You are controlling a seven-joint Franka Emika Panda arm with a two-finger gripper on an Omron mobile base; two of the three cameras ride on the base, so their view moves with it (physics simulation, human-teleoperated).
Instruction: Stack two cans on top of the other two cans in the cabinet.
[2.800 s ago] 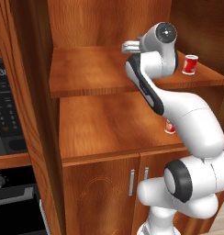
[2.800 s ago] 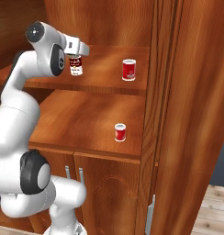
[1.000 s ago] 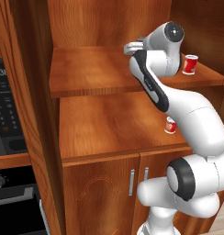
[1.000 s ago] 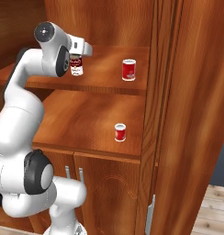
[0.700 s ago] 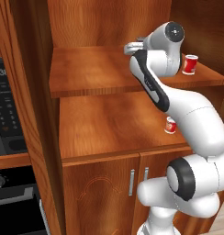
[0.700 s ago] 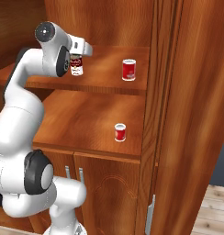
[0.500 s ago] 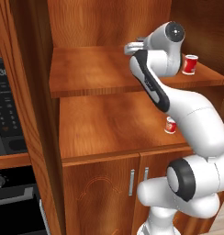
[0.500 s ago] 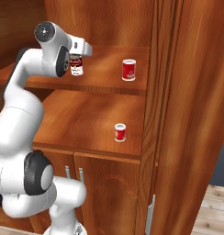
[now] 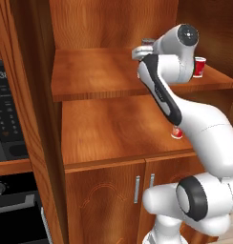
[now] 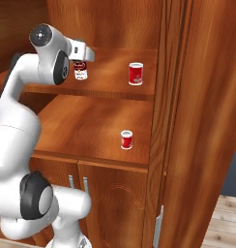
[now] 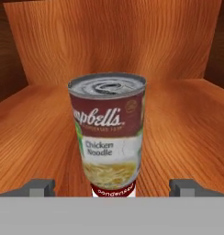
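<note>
The cabinet [image 10: 95, 127] is reddish-brown wood with a strong wavy grain, smooth shelf boards, and two lower doors [image 9: 104, 202] with slim metal handles [image 9: 136, 188]. On the upper shelf a cylindrical soup can [image 11: 107, 133] with a dull silver ridged lid stands upright on top of a lower can [image 11: 113, 191]. Its label is dark red above and white below, with "Campbell's" in white script, "Chicken Noodle" in dark letters and a picture of soup under that. Only a red strip of the lower can peeks out beneath it, with small white lettering that seems to read "condensed".

A plain red can [image 10: 135, 73] with a pale rim stands further right on the same shelf, well apart. A small red can [image 10: 126, 139] sits alone on the lower shelf near its front right.

The white arm [image 9: 204, 133] rises from the base and bends forward at shelf height. Its gripper [image 11: 112, 188] is level with the stack, spread wide, the fingertips [image 11: 40, 186] clear of the can on both sides. A black oven [image 9: 8, 124] stands to the left.
</note>
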